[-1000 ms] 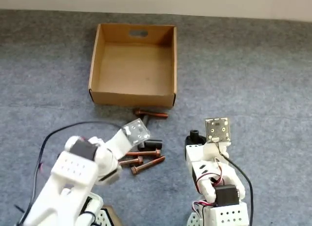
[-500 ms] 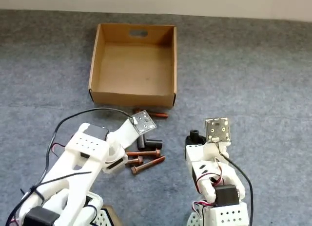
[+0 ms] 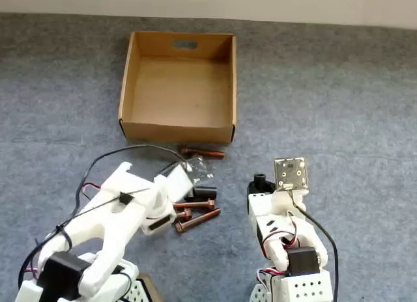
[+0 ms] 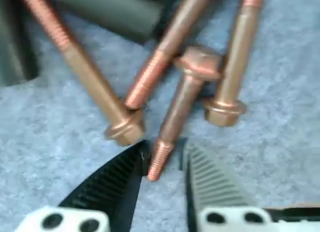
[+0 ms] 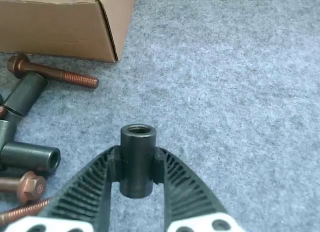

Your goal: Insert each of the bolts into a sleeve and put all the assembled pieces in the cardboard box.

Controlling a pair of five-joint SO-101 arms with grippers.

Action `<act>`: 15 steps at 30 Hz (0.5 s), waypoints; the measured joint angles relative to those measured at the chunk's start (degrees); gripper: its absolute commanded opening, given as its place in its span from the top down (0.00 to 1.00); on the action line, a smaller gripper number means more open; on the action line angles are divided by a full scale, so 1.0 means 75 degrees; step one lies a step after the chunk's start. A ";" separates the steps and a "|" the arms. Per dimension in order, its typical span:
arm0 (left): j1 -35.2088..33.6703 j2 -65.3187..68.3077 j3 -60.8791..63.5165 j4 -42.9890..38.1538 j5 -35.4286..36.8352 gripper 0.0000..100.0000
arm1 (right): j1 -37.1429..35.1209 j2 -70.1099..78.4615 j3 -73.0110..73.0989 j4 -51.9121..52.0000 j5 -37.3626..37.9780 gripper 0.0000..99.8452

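Observation:
In the left wrist view my left gripper stands open low over the bolt pile, and the threaded tip of one copper bolt lies between its fingertips. More bolts lie crossed around it, with a dark sleeve behind. From above, the left arm covers part of the bolt cluster. My right gripper is shut on a black sleeve, held upright with its bore up, also visible as the sleeve from above. The cardboard box sits beyond, holding nothing.
A lone bolt lies just in front of the box wall, the same bolt showing beside two loose sleeves. Another sleeve lies by the cluster. Grey carpet stretches open to the right.
The left arm has swung forward and dropped onto the bolt pile, its wrist turning downward. The right arm has kept still with the sleeve.

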 measured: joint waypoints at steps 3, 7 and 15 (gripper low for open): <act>0.0012 0.0000 0.0000 0.0012 0.0000 0.99 | 0.0000 0.0000 0.0000 0.0000 0.0000 0.99; 0.0012 0.0000 -0.0012 0.0152 -0.0012 0.99 | 0.0000 0.0000 0.0000 0.0000 0.0000 0.99; -0.0035 -0.1254 0.0023 0.0832 -0.0023 0.99 | 0.0000 0.0000 0.0000 0.0000 0.0000 0.99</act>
